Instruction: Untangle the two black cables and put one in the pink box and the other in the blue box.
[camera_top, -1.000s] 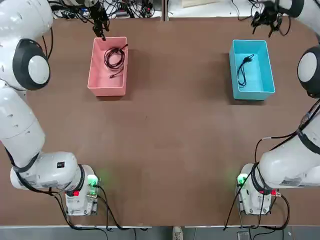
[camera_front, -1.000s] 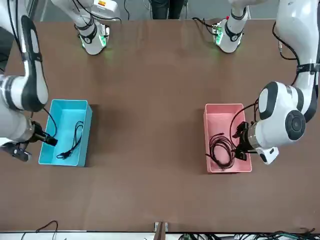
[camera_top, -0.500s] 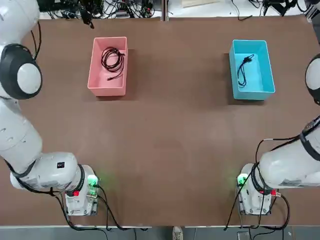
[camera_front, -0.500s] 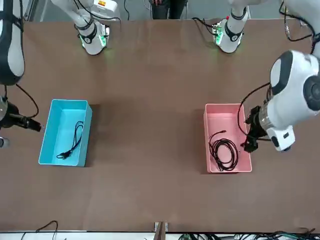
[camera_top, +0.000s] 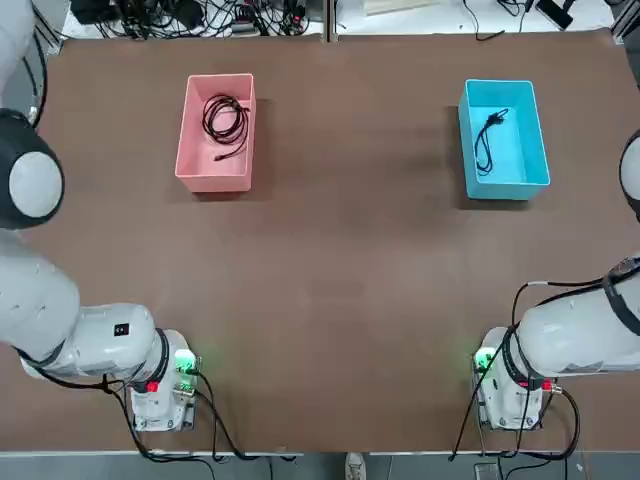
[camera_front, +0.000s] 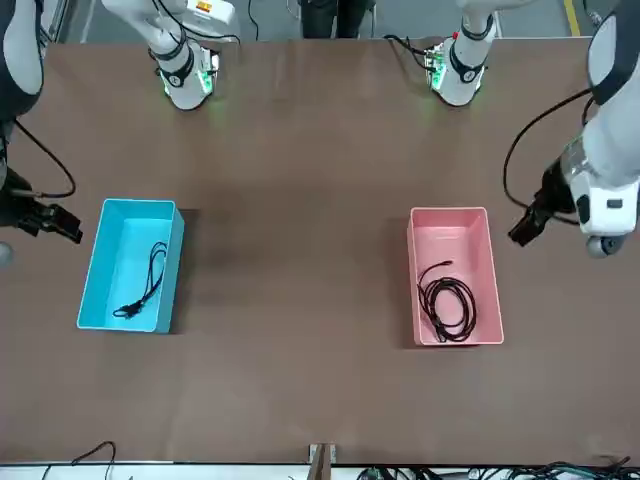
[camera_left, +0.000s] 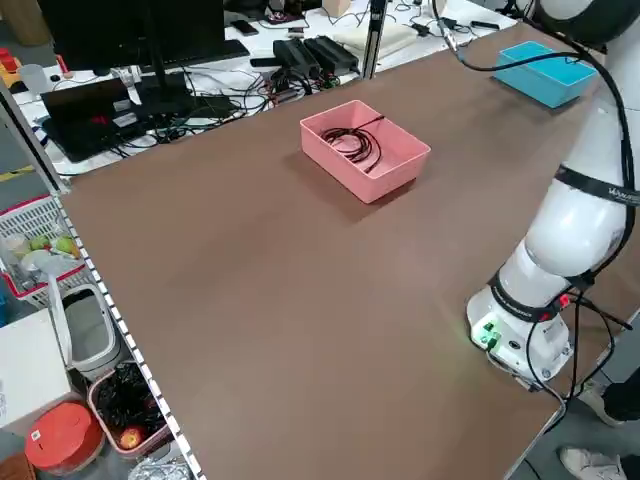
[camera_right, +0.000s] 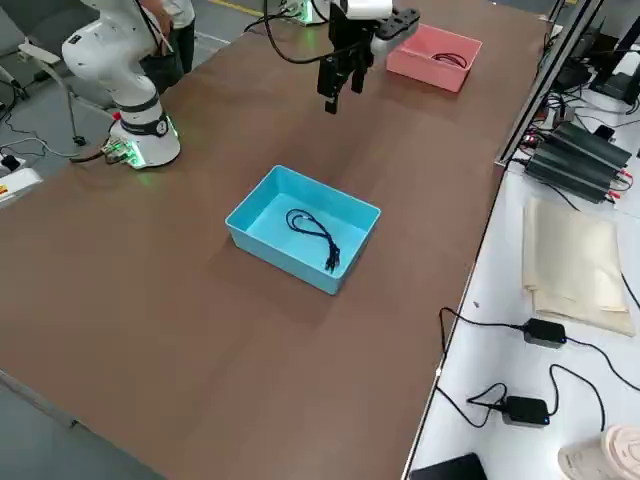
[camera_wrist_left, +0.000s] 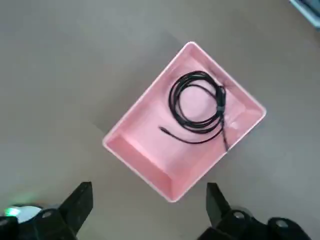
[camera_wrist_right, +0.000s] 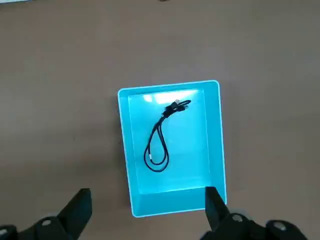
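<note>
One black cable (camera_top: 226, 118) lies coiled inside the pink box (camera_top: 194, 130); the left wrist view shows this cable (camera_wrist_left: 197, 107) as a loose loop. The other black cable (camera_top: 488, 135) rests folded in the blue box (camera_top: 535, 140), and it also shows in the right wrist view as a cable (camera_wrist_right: 162, 135) in the box's middle. My left gripper (camera_front: 527, 228) hangs open, raised beside the pink box (camera_front: 417, 260) on its outer side, holding nothing. My right gripper (camera_front: 60, 222) is open and raised at the outer side of the blue box (camera_front: 100, 262).
Both boxes stand near the table's far edge, well apart. Past that edge lie tangled wires and power bricks (camera_top: 240, 15). The two arm bases (camera_top: 160, 385) stand at the near edge. A monitor and bins (camera_left: 60, 290) sit off the table's left side.
My left gripper has let go of the cable, lifted out of the pink box and moved outward. The right gripper has also drawn away from the blue box. Both cables stay put.
</note>
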